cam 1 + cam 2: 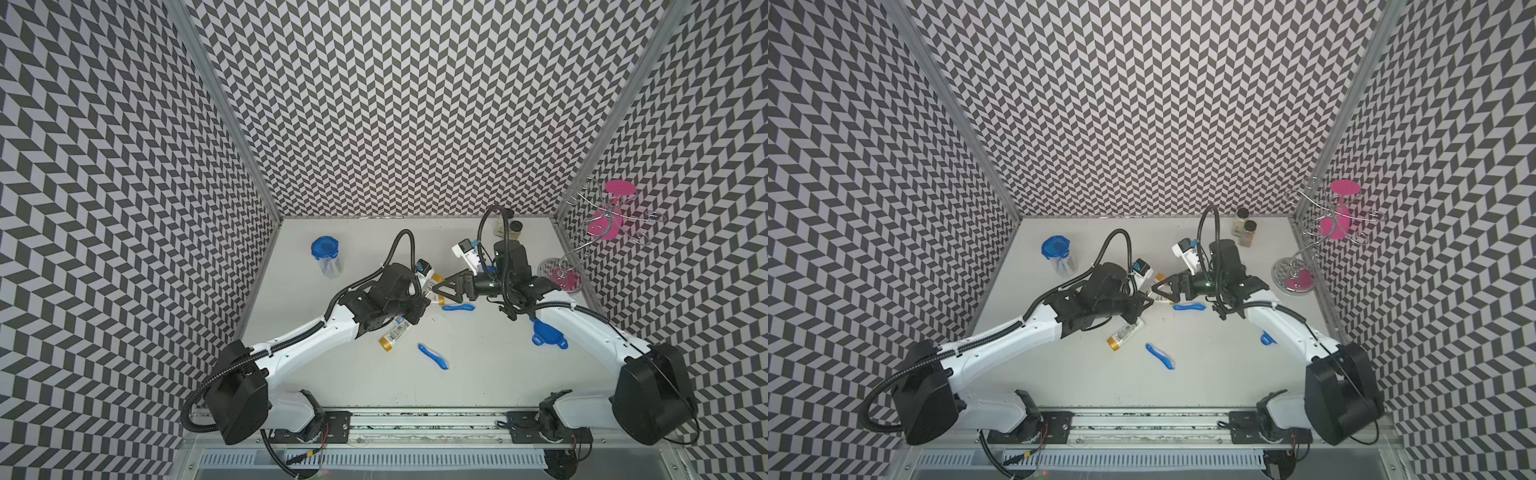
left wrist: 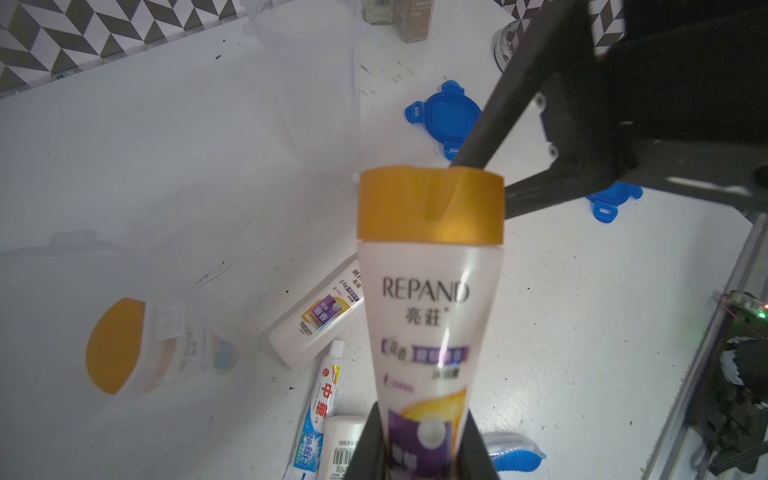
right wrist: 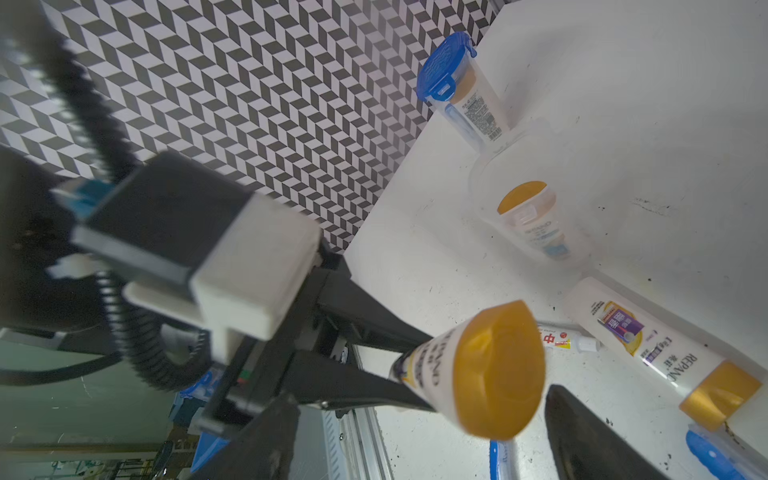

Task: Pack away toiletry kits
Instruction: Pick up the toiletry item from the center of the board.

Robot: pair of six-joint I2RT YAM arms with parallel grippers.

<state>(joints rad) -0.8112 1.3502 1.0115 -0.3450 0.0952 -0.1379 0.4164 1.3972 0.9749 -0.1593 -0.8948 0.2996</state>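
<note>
My left gripper (image 2: 422, 451) is shut on the lower body of a white tube with a gold cap (image 2: 430, 286), held off the table. My right gripper (image 3: 419, 399) is open, its fingers on either side of that cap (image 3: 498, 370) with a gap on one side. In both top views the two grippers (image 1: 428, 296) (image 1: 445, 286) meet mid-table. A clear cup standing upright holds another gold-capped tube. Two more tubes (image 2: 316, 320) (image 1: 395, 334), a toothpaste tube (image 2: 320, 411) and two blue toothbrushes (image 1: 457, 307) (image 1: 433, 356) lie loose. A lidded cup (image 1: 326, 255) stands at the back left.
Loose blue lids lie at the right (image 1: 546, 334) (image 2: 444, 116). Two black-capped spice jars (image 1: 1246, 232) stand at the back wall. A wire stand with pink discs (image 1: 606, 224) fills the back right corner. Patterned walls close three sides.
</note>
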